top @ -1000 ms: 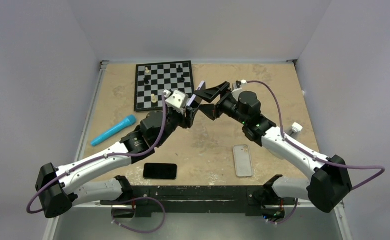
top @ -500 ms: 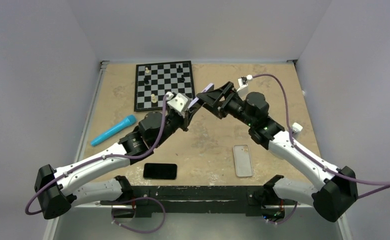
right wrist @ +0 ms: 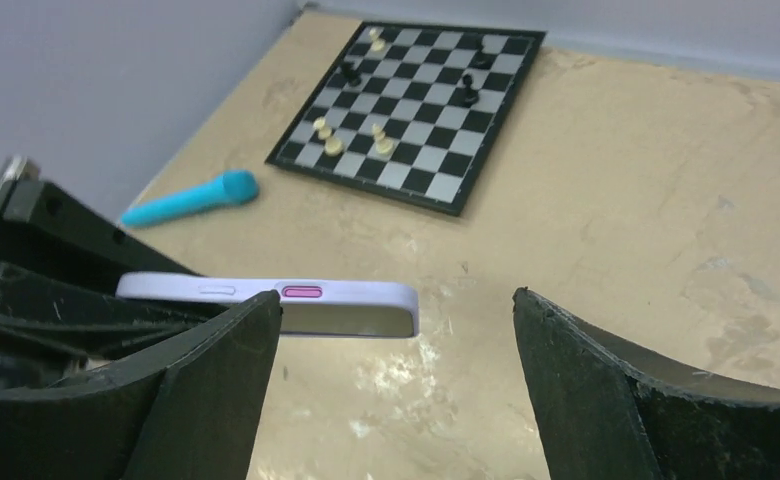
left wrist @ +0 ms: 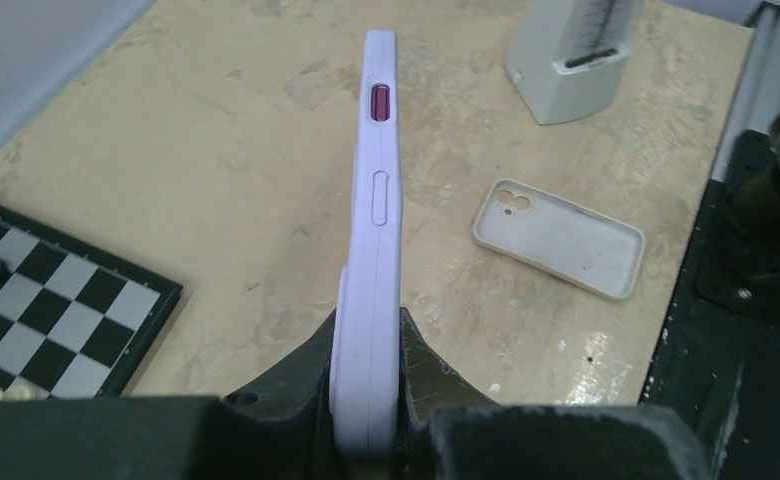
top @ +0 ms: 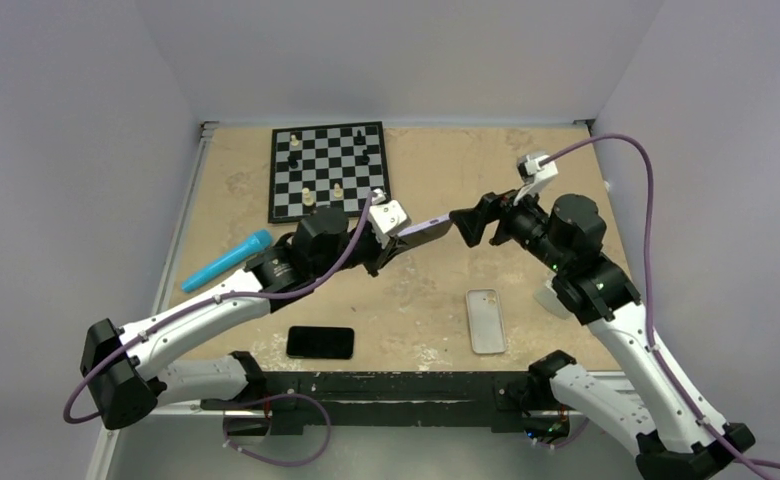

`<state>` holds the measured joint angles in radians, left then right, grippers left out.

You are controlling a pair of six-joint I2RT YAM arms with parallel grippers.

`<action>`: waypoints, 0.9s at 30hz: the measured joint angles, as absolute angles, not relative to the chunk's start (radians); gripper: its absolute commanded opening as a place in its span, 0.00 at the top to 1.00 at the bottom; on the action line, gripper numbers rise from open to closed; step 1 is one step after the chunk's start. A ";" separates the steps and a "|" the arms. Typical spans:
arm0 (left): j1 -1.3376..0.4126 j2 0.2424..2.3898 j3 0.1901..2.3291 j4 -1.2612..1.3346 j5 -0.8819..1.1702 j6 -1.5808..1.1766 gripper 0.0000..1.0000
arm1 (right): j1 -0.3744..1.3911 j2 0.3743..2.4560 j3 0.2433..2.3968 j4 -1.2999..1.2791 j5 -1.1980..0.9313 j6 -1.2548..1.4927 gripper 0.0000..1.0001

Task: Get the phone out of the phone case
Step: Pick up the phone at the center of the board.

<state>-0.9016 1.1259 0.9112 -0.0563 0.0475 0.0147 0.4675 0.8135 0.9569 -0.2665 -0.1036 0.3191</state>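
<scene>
Clamping one end of the lavender phone case [left wrist: 371,200], the left hand [left wrist: 366,332] holds it aloft over the desk [left wrist: 216,150]. The right hand [right wrist: 394,300] is spread wide open, hovering near the case's free end.

the phone case [left wrist: 371,250] is lilac with a magenta button [left wrist: 377,101], the chessboard [top: 328,172] black-and-white checked, the tube [top: 226,260] turquoise.

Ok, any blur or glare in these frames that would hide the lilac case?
Top external: even light, soft shadows, no glare; the lilac case is small but clear. Left wrist: case edge sharp, left gripper dark and soft at the bottom. Right wrist: case crisp, right gripper slightly soft.
</scene>
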 measured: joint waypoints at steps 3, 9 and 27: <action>-0.891 1.150 0.986 -0.138 0.189 0.073 1.00 | 0.472 0.842 0.984 -0.309 -0.243 0.208 0.08; -0.862 1.147 1.028 -0.268 0.399 0.152 1.00 | 0.569 0.889 0.945 -0.343 -0.449 0.091 0.26; -0.774 1.121 1.061 -0.411 0.739 0.146 0.53 | 0.624 0.991 0.965 -0.395 -0.828 -0.120 1.00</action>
